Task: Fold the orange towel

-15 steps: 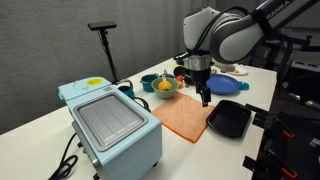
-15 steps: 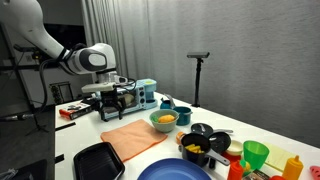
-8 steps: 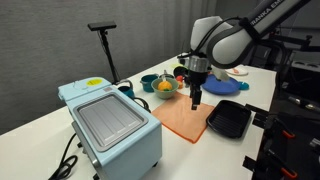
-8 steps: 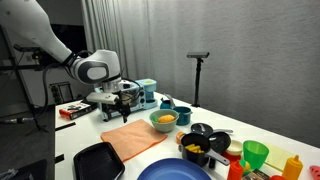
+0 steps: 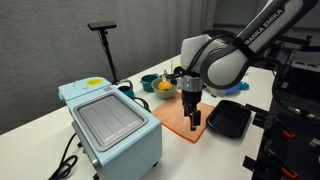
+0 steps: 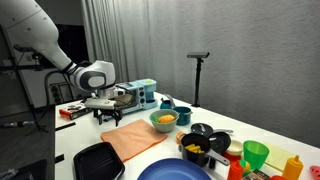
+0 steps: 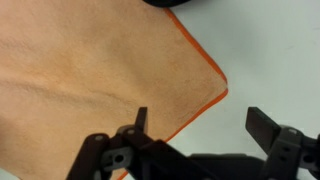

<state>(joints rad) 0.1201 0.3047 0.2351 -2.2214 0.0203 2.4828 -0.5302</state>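
The orange towel (image 5: 180,116) lies flat on the white table, between the teal bowl and the black square tray; it also shows in an exterior view (image 6: 135,138). My gripper (image 5: 195,123) hangs low over the towel's corner nearest the tray, also seen in an exterior view (image 6: 107,120). In the wrist view the towel (image 7: 90,70) fills the upper left, its corner (image 7: 218,88) pointing right. My gripper (image 7: 203,122) is open and empty; one finger (image 7: 141,118) stands over the towel's edge, the other finger (image 7: 263,125) over bare table.
A black square tray (image 5: 228,119) lies right beside the towel. A teal bowl with fruit (image 5: 165,87) stands behind it. A light blue appliance (image 5: 110,123) is at the table's front. A blue round plate (image 6: 175,170), cups and bottles (image 6: 255,155) crowd one end.
My gripper has moved a short way toward the towel's corner by the tray, and has come lower. The towel has not moved.
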